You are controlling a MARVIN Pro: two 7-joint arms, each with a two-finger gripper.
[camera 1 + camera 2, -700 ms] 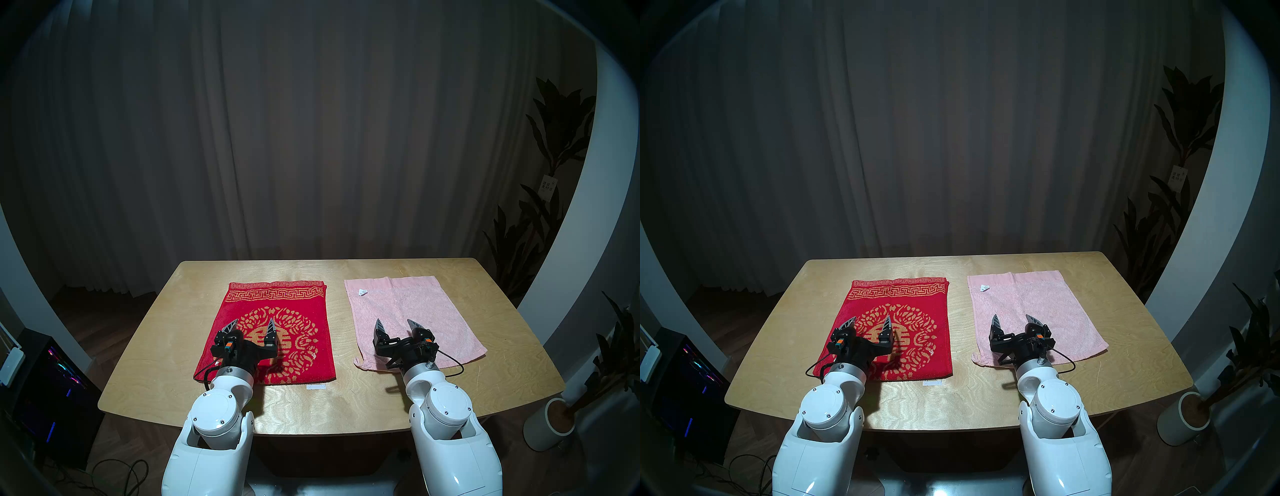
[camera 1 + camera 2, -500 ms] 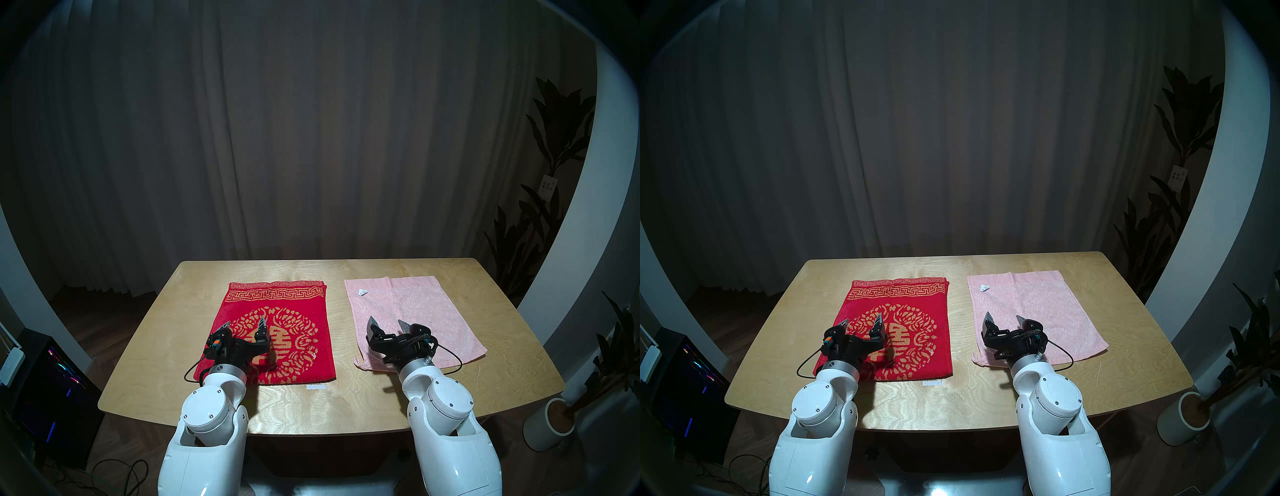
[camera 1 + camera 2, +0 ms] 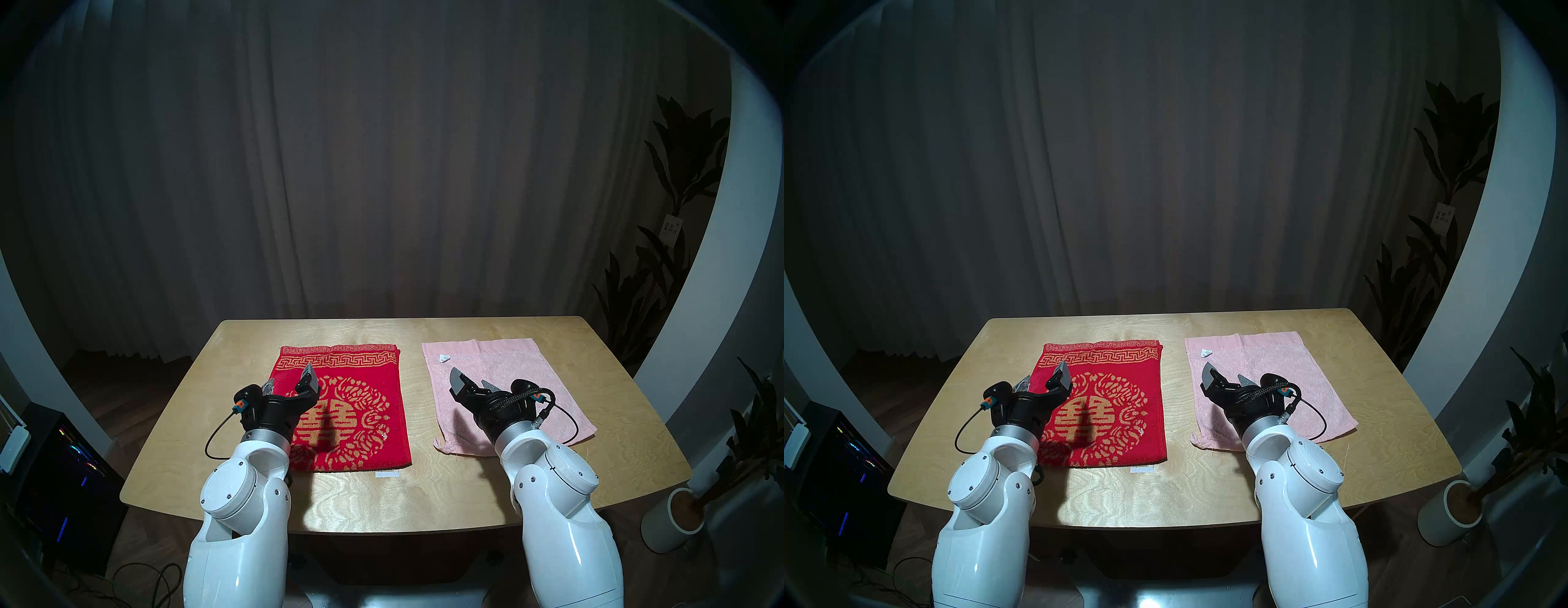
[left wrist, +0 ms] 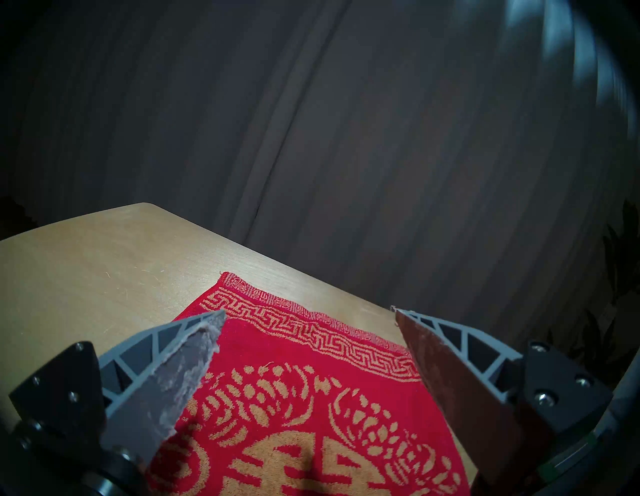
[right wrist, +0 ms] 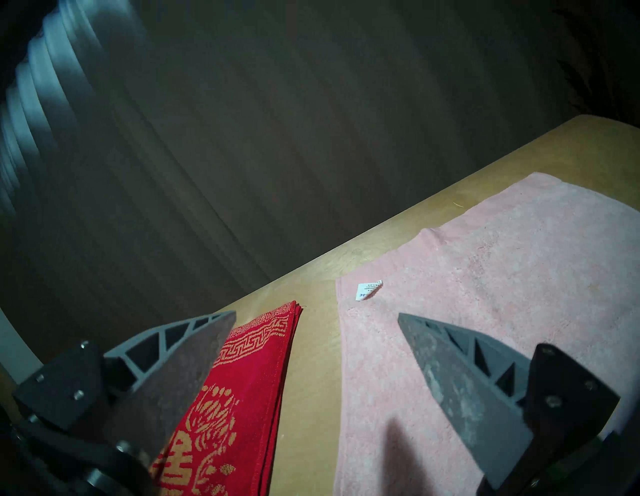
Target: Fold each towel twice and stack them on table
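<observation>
Two towels lay flat and apart on the table [image 3: 178,429] — the red towel [image 3: 360,424] on the robot's left, the pink towel [image 3: 530,382] on its right, neither visibly gripped. The left gripper [image 3: 289,378] hung above the red towel and the right gripper [image 3: 474,381] above the pink one, both with jaws spread wide and empty. To fold cleanly, each gripper would probably need to pinch a corner of one edge — taking a single layer only and carrying it level onto the opposite edge.
</observation>
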